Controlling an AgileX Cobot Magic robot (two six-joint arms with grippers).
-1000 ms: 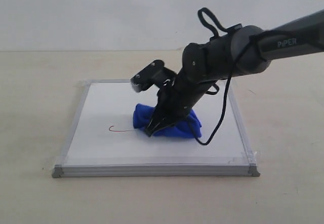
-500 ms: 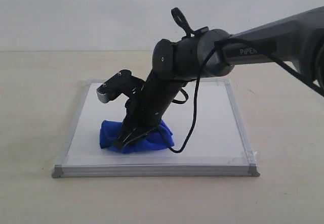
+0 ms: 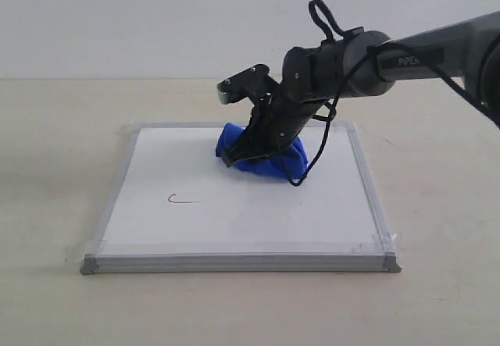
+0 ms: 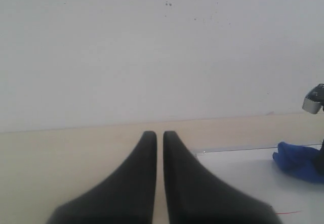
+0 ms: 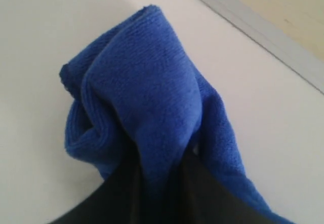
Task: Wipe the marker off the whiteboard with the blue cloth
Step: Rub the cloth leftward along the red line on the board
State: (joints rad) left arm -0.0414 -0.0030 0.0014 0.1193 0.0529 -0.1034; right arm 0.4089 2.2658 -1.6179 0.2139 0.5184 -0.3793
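Observation:
The whiteboard [image 3: 234, 225] lies flat on the table, silver-framed. A short red marker stroke [image 3: 183, 200] with a small hook shows on its near-left part. My right gripper [image 3: 234, 158] is shut on the blue cloth [image 3: 269, 161] and presses it onto the board's far middle, well apart from the stroke. In the right wrist view the blue cloth [image 5: 147, 92] bunches between the dark fingers over the whiteboard [image 5: 40, 57]. My left gripper [image 4: 159, 134] is shut and empty, off the board's side; its view catches the blue cloth [image 4: 298, 161] and the marker stroke [image 4: 286, 213].
The board's metal frame [image 5: 263, 32] runs close to the cloth at the far edge. Clear tape [image 3: 375, 244] holds the corners. The right arm's black cable [image 3: 301, 176] loops down over the board. Beige table [image 3: 55, 166] surrounds the board, with a white wall behind.
My right gripper swept the cloth to the board's near left, covering the red stroke, then carried it back to the far middle. The stroke shows again, short.

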